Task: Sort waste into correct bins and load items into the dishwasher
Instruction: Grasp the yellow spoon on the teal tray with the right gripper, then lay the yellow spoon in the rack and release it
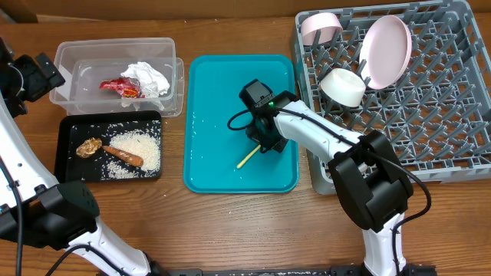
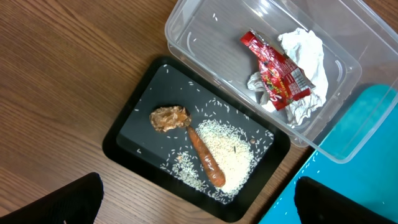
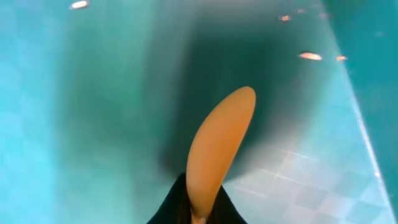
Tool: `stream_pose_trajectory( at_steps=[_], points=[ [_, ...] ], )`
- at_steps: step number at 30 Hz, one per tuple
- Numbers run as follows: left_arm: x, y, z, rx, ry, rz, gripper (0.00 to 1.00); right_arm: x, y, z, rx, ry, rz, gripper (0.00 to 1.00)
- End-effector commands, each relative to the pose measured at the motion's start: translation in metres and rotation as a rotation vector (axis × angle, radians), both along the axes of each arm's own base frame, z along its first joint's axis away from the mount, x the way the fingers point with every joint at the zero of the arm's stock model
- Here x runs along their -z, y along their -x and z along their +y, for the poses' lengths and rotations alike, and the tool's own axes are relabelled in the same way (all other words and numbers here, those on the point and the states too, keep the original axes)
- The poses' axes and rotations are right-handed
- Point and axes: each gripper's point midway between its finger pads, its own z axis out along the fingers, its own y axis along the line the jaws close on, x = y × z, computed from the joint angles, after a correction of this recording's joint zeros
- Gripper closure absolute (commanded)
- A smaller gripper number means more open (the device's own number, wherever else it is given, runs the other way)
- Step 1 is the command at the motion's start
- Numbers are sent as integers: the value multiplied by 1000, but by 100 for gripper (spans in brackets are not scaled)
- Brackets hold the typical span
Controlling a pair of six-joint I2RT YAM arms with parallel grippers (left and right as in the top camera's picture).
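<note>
My right gripper is shut on the pale yellow spoon, low over the teal tray. In the right wrist view the spoon sticks out from between the shut fingers. My left gripper is open and empty above the black tray; in the overhead view it sits at the far left. The black tray holds the sausage, the food lump and rice. The clear tub holds the foil wrapper and napkin.
The grey dish rack at the right holds a pink plate on edge, a pink bowl and a white bowl. The black tray lies in front of the clear tub, both left of the teal tray.
</note>
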Motion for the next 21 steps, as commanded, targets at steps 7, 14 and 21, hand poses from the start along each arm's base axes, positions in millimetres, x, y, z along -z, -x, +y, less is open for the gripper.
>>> stream_pose_trajectory(
  at_steps=[7,14,21],
  points=[
    [-3,-2,2,-5,-8,-11,0,-123,-13,10,-432,-151,-117,96],
    [-3,-2,2,-5,-8,-11,0,-262,-14,-183,117,47,-328,96],
    [-3,-2,2,-5,-8,-11,0,-193,-9,-287,453,207,-207,96]
  ],
)
